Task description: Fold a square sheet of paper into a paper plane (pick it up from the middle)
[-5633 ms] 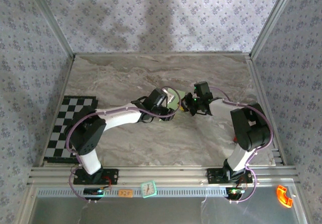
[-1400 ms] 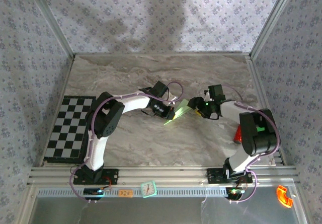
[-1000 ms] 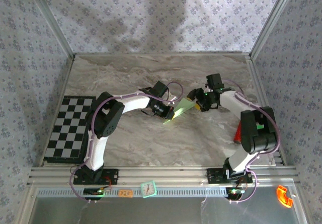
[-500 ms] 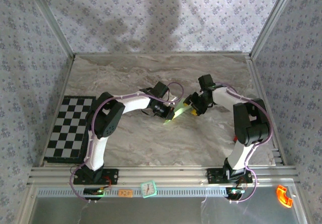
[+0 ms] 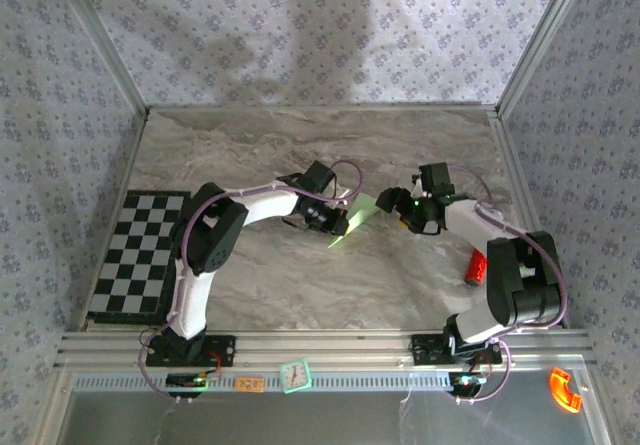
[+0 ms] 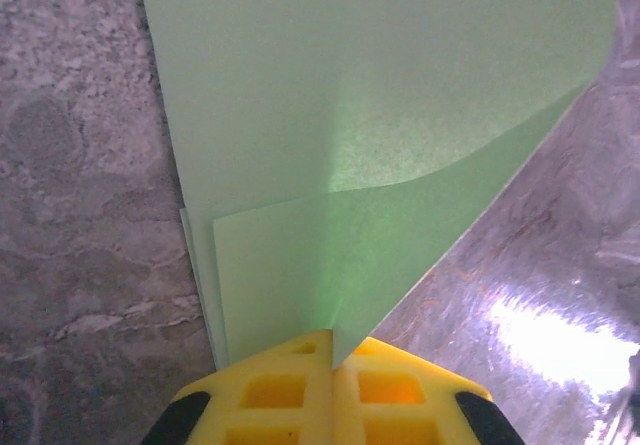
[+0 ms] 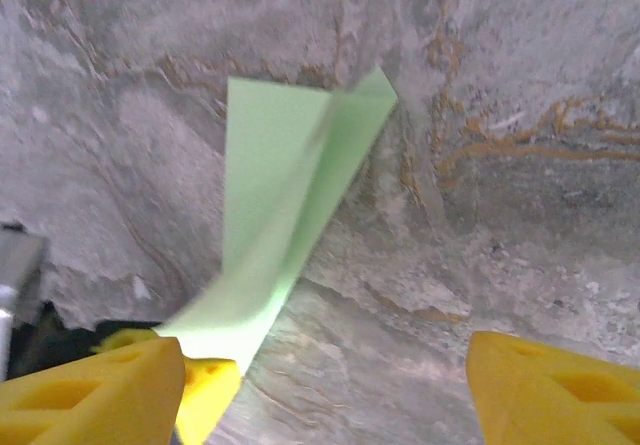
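The square sheet of paper, creased into layers with one flap curling loose, is held out over the middle of the counter. Its near edge is pinched in the left gripper, whose jaws are pressed together on it. The right gripper hangs just beside the free end, jaws spread wide and holding nothing. To fold well, I judge the right gripper should take the loose flap near its corner. It should then lay edge to edge along the centre crease and press flat, with the left pinch held steady.
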Tool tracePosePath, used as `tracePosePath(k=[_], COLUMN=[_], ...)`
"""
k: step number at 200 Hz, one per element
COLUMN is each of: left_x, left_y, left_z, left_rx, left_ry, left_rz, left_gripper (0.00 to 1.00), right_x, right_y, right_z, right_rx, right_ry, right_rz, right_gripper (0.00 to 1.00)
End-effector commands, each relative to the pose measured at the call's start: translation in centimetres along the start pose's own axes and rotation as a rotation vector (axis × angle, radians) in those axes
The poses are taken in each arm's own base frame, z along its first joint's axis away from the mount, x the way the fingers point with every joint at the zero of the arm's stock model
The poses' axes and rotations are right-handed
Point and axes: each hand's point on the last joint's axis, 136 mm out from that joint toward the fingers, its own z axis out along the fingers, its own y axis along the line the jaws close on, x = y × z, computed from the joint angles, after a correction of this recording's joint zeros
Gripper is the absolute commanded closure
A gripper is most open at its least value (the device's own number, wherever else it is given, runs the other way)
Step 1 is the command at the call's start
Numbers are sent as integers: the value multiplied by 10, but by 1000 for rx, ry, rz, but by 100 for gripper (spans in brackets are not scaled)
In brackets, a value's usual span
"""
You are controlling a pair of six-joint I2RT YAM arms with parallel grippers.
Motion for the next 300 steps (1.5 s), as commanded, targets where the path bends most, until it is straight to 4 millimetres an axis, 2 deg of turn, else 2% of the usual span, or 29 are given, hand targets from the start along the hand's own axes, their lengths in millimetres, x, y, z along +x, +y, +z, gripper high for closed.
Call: tracePosePath(k=[1, 42, 88, 131, 185, 201, 244, 300], left_x=[-2, -6, -11, -11, -9, -7, -5, -5], left_y=[-6, -9, -8, -6, 0, 2, 5, 6], left_z=[6, 7, 4, 4, 7, 9, 10, 5], left_rx=[71, 118, 177, 198, 218, 216, 211, 198], left_ry=[8, 7, -10, -7, -1, 3, 4, -12], left_rz=[-86, -139, -199, -219, -245, -250, -254, -244], left_gripper=[96, 96, 96, 96, 96, 95, 93, 85], right_x=[5, 16, 14, 10, 6, 6, 9, 17], right_y=[16, 29, 28, 32, 19, 16, 0, -16], right_z=[4, 23, 45, 60, 74, 79, 92, 106], right_rx=[-74, -81, -60, -72, 3, 23, 167, 305], right_ry=[-15, 21, 50, 73, 87, 86, 109, 143], right_rz=[-160, -264, -288, -304, -277, -267, -250, -240], right_gripper=[25, 26, 31, 32, 33, 31, 28, 31])
